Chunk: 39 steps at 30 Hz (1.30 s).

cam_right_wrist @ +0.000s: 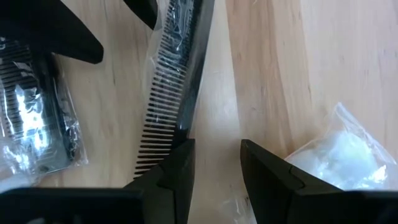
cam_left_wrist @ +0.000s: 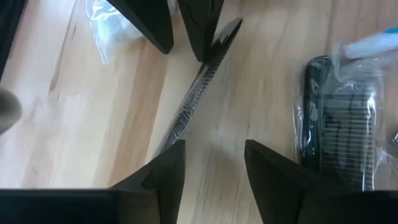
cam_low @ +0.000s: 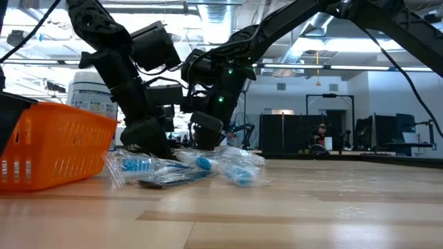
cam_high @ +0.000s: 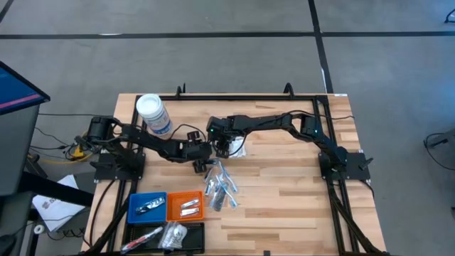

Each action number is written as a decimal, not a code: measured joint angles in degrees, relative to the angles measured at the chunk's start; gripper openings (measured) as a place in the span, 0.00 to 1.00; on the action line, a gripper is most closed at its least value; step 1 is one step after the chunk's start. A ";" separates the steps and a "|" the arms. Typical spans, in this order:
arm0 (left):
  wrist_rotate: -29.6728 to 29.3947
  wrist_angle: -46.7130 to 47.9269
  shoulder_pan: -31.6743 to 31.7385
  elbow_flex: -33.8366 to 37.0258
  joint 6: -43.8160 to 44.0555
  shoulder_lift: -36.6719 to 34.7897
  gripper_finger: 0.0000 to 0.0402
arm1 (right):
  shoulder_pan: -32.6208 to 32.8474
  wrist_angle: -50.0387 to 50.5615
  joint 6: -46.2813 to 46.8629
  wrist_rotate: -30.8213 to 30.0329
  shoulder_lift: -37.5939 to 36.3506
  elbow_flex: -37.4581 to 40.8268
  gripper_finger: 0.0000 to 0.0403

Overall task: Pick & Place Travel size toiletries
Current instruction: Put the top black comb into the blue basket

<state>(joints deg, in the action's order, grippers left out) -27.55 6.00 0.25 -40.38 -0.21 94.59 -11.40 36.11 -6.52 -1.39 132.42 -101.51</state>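
A black comb (cam_left_wrist: 193, 106) in a clear wrapper lies tipped up on its long edge on the wooden table, stretched between my two grippers. My left gripper (cam_left_wrist: 214, 162) stands open at the comb's one end, pointing slantwise down. My right gripper (cam_right_wrist: 216, 155) stands open at the comb's (cam_right_wrist: 171, 81) other end, bare wood between its fingers. In the high view the left gripper (cam_high: 201, 165) and right gripper (cam_high: 226, 149) meet near the table's middle. Beside them lie a second wrapped black comb (cam_left_wrist: 336, 130) and a white packet (cam_right_wrist: 336, 155). More wrapped toiletries form a pile (cam_high: 220, 186) just nearer the front edge. My left gripper has the comb's end (cam_left_wrist: 169, 142) running in under one fingertip (cam_left_wrist: 171, 168); whether it touches, I cannot tell. My right gripper has the comb's other end (cam_right_wrist: 163, 146) right at one fingertip (cam_right_wrist: 177, 165), not between the two; whether it touches, I cannot tell.
A large white jar with a white lid (cam_high: 153, 115) stands at the back left. A blue tray (cam_high: 132, 213), an orange tray (cam_high: 186, 194) and a black tray (cam_high: 195, 238) sit at the front left, each with items inside. Bare wood (cam_high: 284, 199) lies to the right.
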 joint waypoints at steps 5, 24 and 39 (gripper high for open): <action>-0.53 0.02 0.09 0.00 0.00 0.00 0.37 | 0.00 0.01 0.00 0.02 0.00 0.00 0.30; -8.19 -0.09 0.20 0.00 -0.87 0.04 0.32 | 0.00 0.16 0.09 0.04 0.00 0.00 0.30; -10.91 -5.68 1.90 -0.04 0.01 5.01 0.31 | -0.15 1.06 -0.15 -0.20 -0.07 0.09 0.30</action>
<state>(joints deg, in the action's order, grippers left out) -38.46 0.33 2.15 -40.42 -0.20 99.59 -11.55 37.16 -6.67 -1.59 132.35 -101.43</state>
